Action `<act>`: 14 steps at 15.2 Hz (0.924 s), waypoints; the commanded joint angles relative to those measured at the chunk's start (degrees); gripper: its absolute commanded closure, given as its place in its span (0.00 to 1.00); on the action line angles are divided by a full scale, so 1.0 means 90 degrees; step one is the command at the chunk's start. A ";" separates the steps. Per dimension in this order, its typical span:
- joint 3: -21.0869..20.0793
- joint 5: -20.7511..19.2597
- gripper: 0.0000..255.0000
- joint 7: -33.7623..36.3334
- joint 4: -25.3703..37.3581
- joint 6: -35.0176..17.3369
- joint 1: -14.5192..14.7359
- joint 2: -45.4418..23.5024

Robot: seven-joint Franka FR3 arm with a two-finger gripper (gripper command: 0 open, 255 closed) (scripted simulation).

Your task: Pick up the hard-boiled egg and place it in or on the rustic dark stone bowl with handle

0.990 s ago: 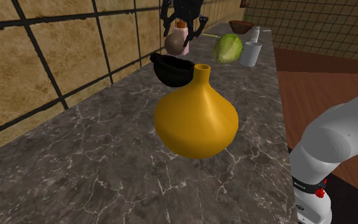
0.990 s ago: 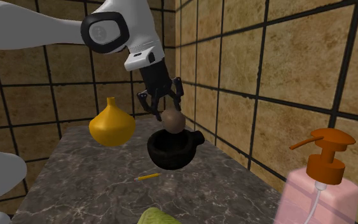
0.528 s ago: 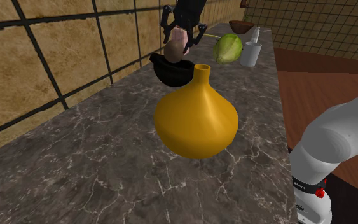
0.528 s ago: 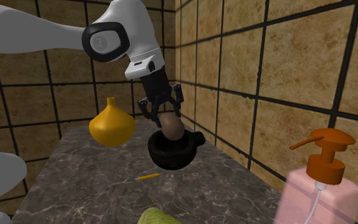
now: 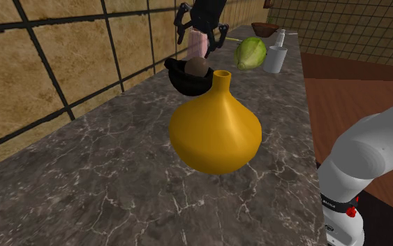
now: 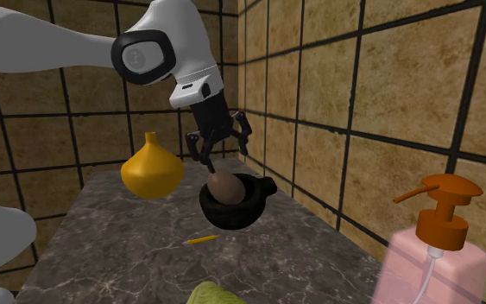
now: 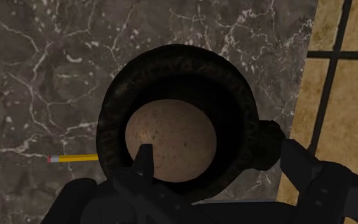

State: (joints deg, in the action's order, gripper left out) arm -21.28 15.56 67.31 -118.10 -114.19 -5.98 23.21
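Marble, dark and veined with white, tops the bench (image 5: 104, 175), and near the tiled wall stands the round, rough, near-black stone bowl (image 6: 232, 212) with its stubby handle (image 6: 268, 186). The speckled, pale brown hard-boiled egg (image 7: 171, 143) lies inside it, in the hollow with its top above the rim, so to my eye the placing itself looks done. Directly above hangs the all-black two-finger gripper (image 6: 224, 151); its fingers (image 7: 144, 164) stand spread apart, one to each side of the egg and clear of it, holding nothing. That wide stance makes sense: with the fingers parted the egg rests on the bowl alone, and a straight lift should take the hand away without nudging it. A bulbous mustard-yellow vase (image 5: 216, 126) stands close beside the bowl, which I would guess is why the arm comes in from overhead and not from the side. A small yellow pencil (image 7: 75, 158) lies on the marble just beside the bowl, and a pink soap dispenser with an orange pump (image 6: 435, 250) stands well apart, out of the way.
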 commanded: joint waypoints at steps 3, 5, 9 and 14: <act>0.0050 -0.0004 0.00 -0.0003 0.0151 0.0212 -0.0006 0.0057; 0.0144 -0.0018 0.00 -0.0003 0.0481 0.0635 -0.0021 0.0142; 0.0181 -0.0026 0.00 0.0000 0.0621 0.0801 -0.0026 0.0166; 0.0181 -0.0026 0.00 0.0000 0.0621 0.0801 -0.0026 0.0165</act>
